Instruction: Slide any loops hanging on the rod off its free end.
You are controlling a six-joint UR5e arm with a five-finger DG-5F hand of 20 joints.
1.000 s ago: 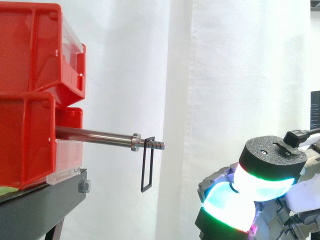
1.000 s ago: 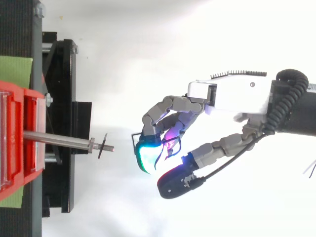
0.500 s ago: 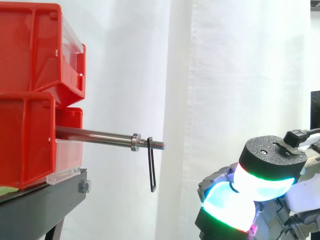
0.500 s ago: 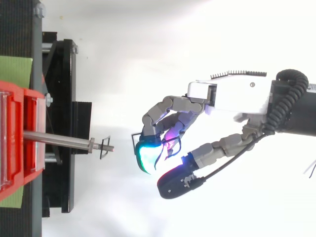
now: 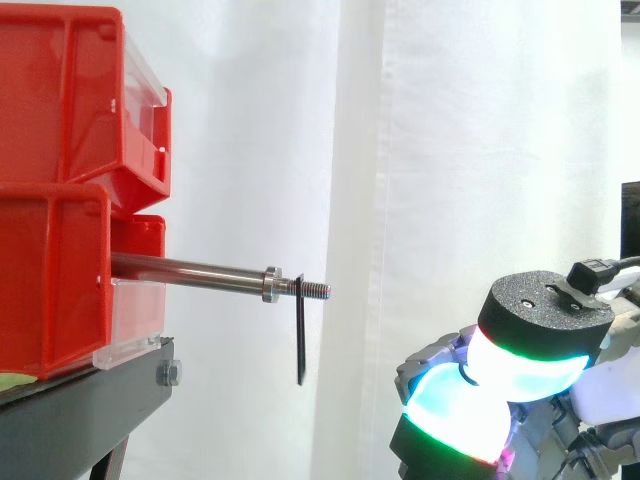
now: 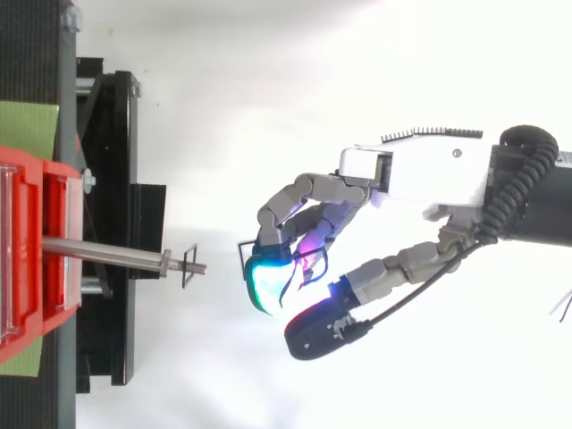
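1. Two red bins are stacked at the left: the upper bin (image 5: 70,100) sits on the lower bin (image 5: 55,280), and both rest on a black bench (image 5: 80,415) in front of a white curtain (image 5: 470,120).
2. A metal rod (image 5: 190,268) sticks out from the bins toward the right and runs nearly level. It has a collar (image 5: 270,284) near its outer end, and beyond the collar a short threaded tip (image 5: 316,290) forms the free end.
3. One thin black loop (image 5: 299,335) hangs on the rod, on the threaded part between the collar and the very end. It is just beside the collar and not yet off the rod.
4. In the side view the loop hangs straight down and is seen edge-on, as a narrow dark strip below the rod. In the top view it appears as a small rectangular outline (image 6: 189,266) around the threaded tip.
5. The robot hand (image 6: 420,174) is to the right of the rod, well apart from the free end and touching neither the rod nor the loop. In the side view it sits lower than the rod, near the bottom right corner.
6. The robot hand is not clamped on anything.
7. From above, a green sheet (image 6: 27,130) lies on the bench beside the bins.
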